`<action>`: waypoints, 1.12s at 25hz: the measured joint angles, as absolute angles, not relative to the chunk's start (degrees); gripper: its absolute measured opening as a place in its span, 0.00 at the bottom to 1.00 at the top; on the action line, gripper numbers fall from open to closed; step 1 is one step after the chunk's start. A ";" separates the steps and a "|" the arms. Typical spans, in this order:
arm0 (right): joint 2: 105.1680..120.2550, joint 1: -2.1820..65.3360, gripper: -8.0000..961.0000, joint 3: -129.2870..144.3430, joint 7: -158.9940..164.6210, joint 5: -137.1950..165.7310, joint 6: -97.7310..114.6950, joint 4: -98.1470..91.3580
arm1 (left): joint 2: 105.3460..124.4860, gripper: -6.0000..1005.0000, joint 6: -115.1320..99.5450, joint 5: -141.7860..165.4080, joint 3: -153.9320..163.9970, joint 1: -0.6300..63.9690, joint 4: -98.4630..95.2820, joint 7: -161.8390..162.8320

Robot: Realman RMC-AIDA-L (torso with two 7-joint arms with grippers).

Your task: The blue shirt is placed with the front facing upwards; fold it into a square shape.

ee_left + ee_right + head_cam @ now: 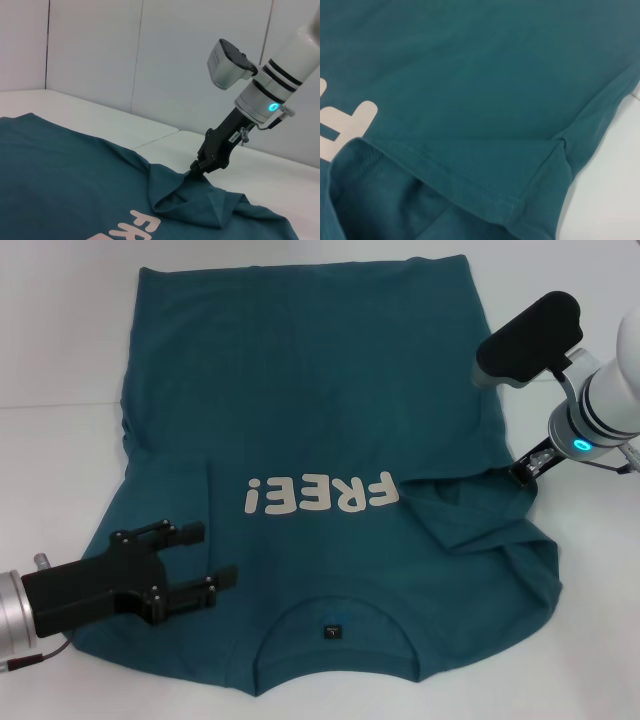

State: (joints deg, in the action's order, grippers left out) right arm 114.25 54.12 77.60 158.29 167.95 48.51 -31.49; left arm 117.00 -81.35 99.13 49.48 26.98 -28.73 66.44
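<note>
The blue shirt [320, 390] lies front up on the white table, cream "FREE!" lettering [320, 495] in the middle, collar and dark tag [332, 631] at the near edge. Both sleeves are folded inward onto the body. My right gripper [524, 470] is at the shirt's right side, by the armpit, closing on the cloth. The left wrist view shows it [196, 167] closing on a small raised peak of the shirt [60, 165]. My left gripper [205, 558] is open and empty, just above the shirt's near left shoulder. The right wrist view shows the shirt [470, 75] and a folded hem.
The white table [60, 340] shows bare on both sides of the shirt and beyond its far hem. White walls [100, 50] stand behind the table in the left wrist view.
</note>
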 joint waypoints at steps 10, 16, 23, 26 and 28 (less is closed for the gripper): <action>114.07 56.88 0.02 74.67 162.64 167.96 50.05 -32.02 | 117.19 0.76 -81.14 99.14 49.48 26.98 -28.69 65.89; 114.04 58.89 0.01 72.01 164.77 167.96 50.40 -31.91 | 117.30 0.76 -81.09 99.14 49.48 26.98 -28.65 65.39; 114.47 61.17 0.04 71.85 165.59 167.96 50.05 -30.13 | 117.28 0.76 -81.02 99.14 49.37 26.89 -28.54 64.56; 114.45 62.28 0.06 71.61 166.44 167.96 48.80 -29.08 | 117.33 0.76 -81.02 99.14 49.33 26.89 -28.50 64.39; 114.26 62.99 0.07 71.20 166.73 167.96 47.91 -28.34 | 117.33 0.76 -81.02 99.14 49.29 26.83 -28.50 64.22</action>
State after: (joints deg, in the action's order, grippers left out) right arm 114.26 62.99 71.20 166.73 167.96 47.91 -28.34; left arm 117.33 -81.02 99.14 49.29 26.83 -28.50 64.22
